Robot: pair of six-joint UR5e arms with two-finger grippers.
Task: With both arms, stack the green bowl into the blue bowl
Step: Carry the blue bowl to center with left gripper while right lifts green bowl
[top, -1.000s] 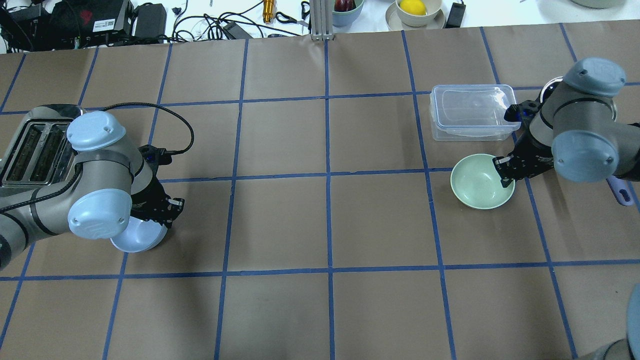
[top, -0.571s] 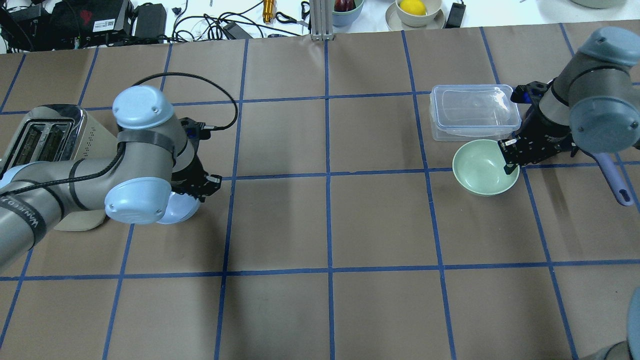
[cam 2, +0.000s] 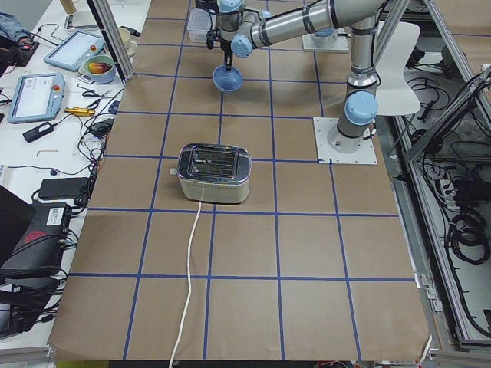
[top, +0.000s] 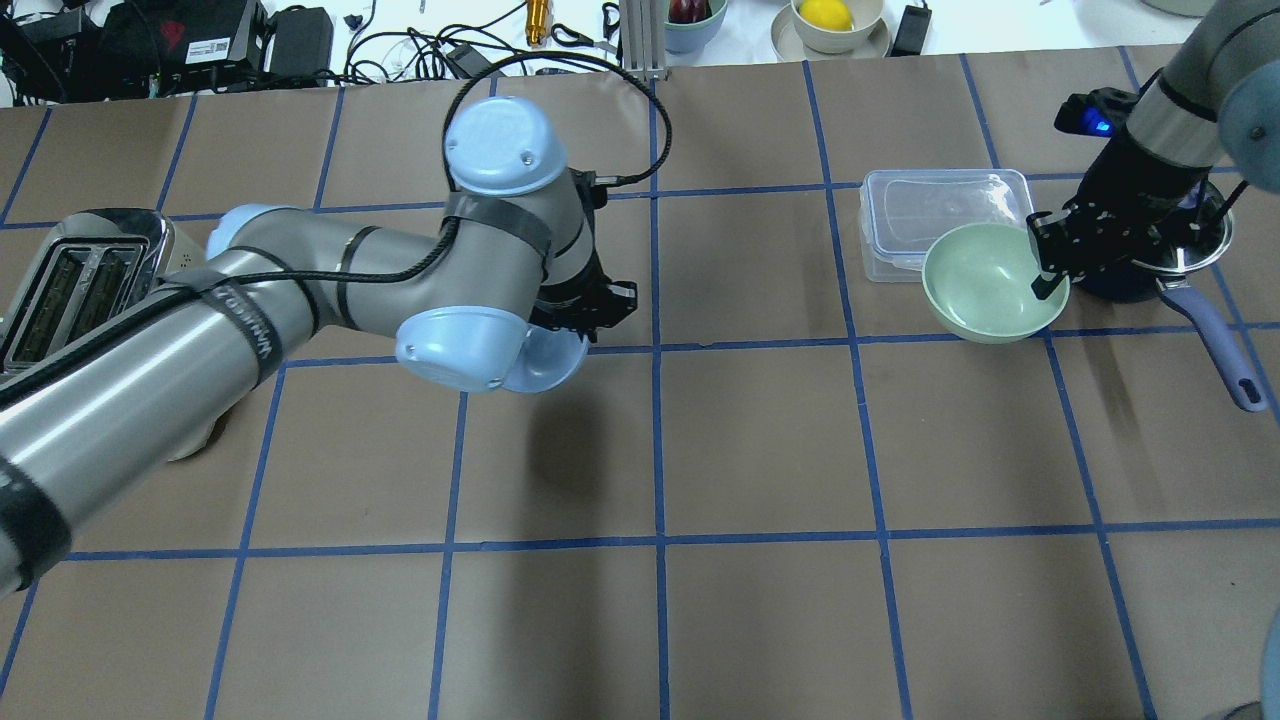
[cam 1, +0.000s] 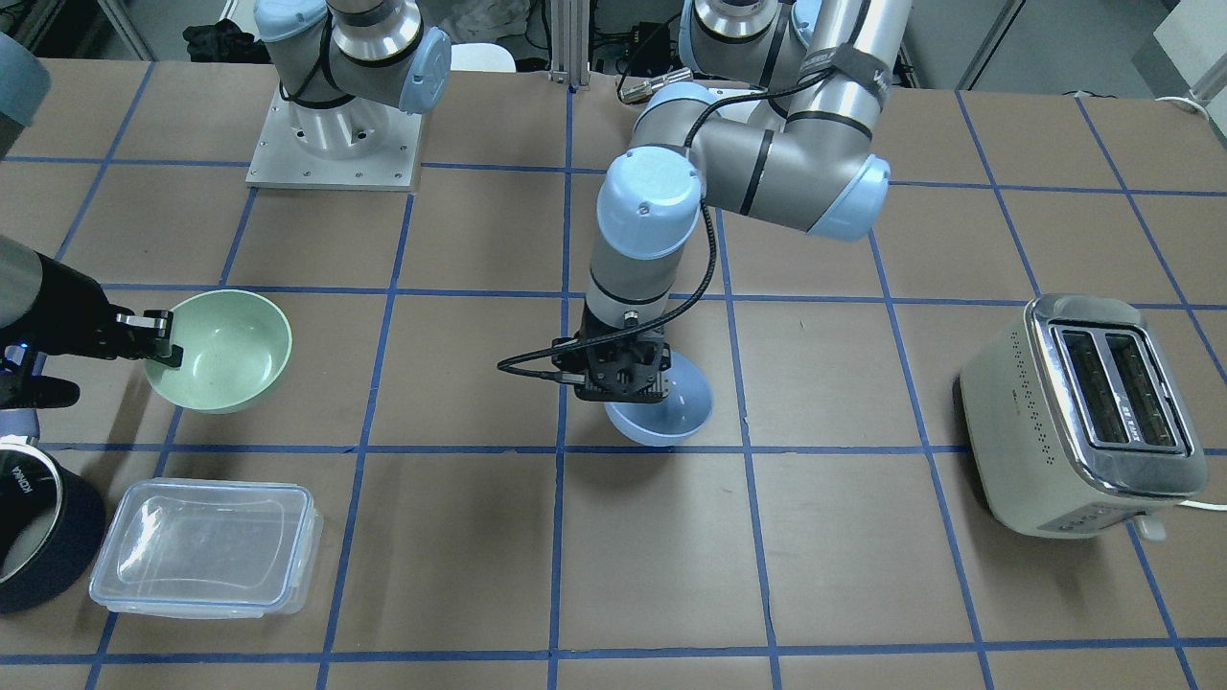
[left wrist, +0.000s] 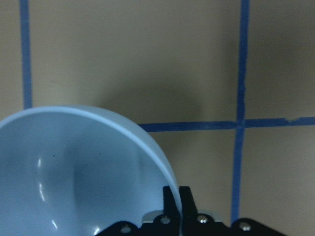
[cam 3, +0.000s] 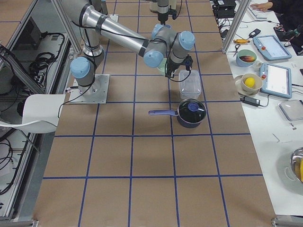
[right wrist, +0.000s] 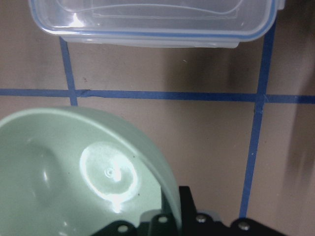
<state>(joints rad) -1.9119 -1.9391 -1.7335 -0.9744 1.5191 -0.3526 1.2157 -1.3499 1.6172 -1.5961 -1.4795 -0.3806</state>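
Note:
The pale green bowl [top: 985, 285] hangs above the table on the right, its far edge overlapping the clear container in the overhead view. My right gripper [top: 1046, 276] is shut on its right rim; the right wrist view shows the rim [right wrist: 165, 187] pinched between the fingers. The pale blue bowl [top: 552, 364] is held above the table near its middle, largely hidden under my left arm in the overhead view. It shows clearly in the front view [cam 1: 671, 414]. My left gripper [cam 1: 623, 381] is shut on its rim, as the left wrist view [left wrist: 167, 182] shows.
A clear rectangular container [top: 930, 205] lies just beyond the green bowl. A dark blue saucepan [cam 1: 38, 522] with a purple handle [top: 1225, 340] stands at the far right. A toaster [top: 80, 280] stands at the far left. Bowls, cables and devices line the far edge.
My left arm has carried the blue bowl right and further away, from beside the toaster to near the table's middle. My right arm has lifted the green bowl, moving it slightly right and further away.

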